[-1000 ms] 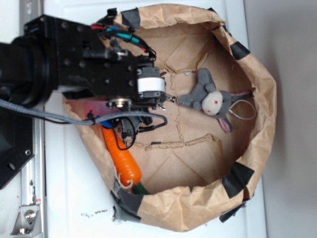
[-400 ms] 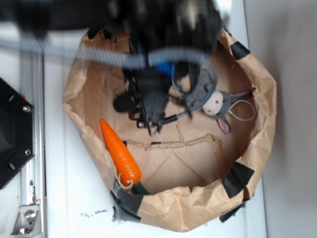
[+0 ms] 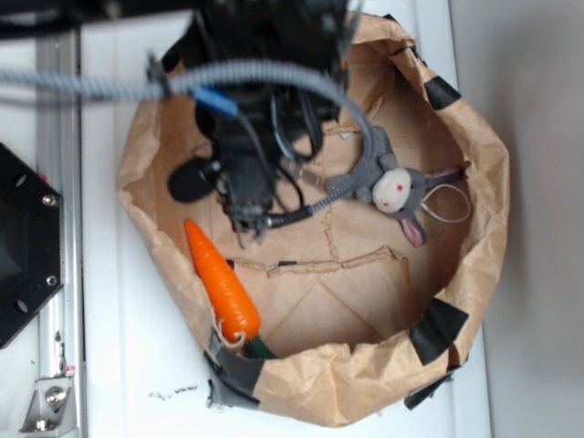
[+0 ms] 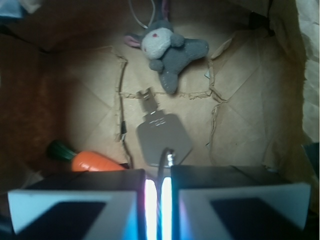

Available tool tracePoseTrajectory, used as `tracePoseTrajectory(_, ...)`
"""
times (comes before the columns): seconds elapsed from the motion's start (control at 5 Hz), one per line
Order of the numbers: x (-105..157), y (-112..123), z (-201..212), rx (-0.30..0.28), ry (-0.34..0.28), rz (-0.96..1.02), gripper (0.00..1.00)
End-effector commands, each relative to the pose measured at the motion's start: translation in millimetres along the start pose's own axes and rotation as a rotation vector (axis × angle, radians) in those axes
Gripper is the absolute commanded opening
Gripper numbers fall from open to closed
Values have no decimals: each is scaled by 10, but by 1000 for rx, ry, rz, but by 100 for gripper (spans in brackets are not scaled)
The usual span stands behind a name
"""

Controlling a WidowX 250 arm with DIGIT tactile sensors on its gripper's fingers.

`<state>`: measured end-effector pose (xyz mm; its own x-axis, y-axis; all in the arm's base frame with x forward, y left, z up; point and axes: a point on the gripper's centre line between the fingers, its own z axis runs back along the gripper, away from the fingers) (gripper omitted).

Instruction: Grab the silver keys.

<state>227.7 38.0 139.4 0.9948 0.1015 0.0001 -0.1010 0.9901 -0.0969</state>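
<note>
The silver keys (image 4: 163,135) show in the wrist view as a flat silver key with a whitish square head, hanging just beyond my fingertips over the brown paper floor. Their thin wire ring runs into the narrow slit between my jaws. My gripper (image 4: 158,172) is shut on that ring. In the exterior view my gripper (image 3: 248,219) points down inside the paper bag, left of centre, and the arm hides most of the keys there.
The brown paper bag (image 3: 484,228) has raised crumpled walls with black tape patches (image 3: 438,328). An orange carrot toy (image 3: 224,287) lies along its lower left wall. A grey plush bunny (image 3: 392,187) lies right of centre. Carrot (image 4: 95,161) and bunny (image 4: 167,47) also show in the wrist view.
The arm swung from lying across the bag's left side to pointing down inside it. Since 0.4 s ago the gripper has shifted left, away from the bunny.
</note>
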Motion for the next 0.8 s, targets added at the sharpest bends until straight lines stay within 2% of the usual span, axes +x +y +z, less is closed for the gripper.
tracePoseTrajectory(0.0,167,-62,3,67,-7,23,0)
tracePoseTrajectory(0.2,155,-122,17,33,-48,-11,0)
tracePoseTrajectory(0.6,179,-171,-17,4,-62,-38,0)
